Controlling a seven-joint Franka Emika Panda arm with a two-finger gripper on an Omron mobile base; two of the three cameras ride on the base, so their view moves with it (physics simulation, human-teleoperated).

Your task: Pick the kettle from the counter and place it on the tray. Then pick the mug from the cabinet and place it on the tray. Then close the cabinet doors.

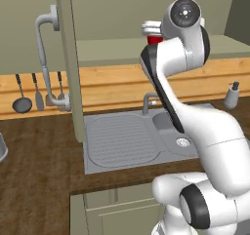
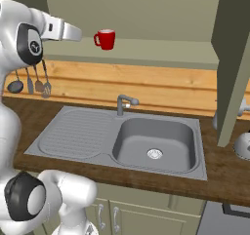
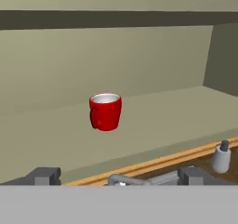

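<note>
On the cabinet shelf the mug stands upright, handle toward the left of the hand view, well back from the shelf's front edge. In the right base view the mug sits at the left part of the shelf, above the sink and tap. In the left base view only a strip of its red body shows, just below the gripper.

Gripper: level with the shelf front, pointed at the mug, well apart from it. Two fingers stand far apart at the bottom of the hand view, nothing between them; wide.

Cabinet doors open: one door edge crosses the left base view, the other hangs at the right of the right base view.

Kettle: partly cut off at the right edge of the right base view, low on the surface beyond the sink; what it rests on I cannot tell.

Soap bottle stands on the surface at the sink's far right corner, also seen in the left base view. Utensils hang on the wood backsplash left of the sink
</note>
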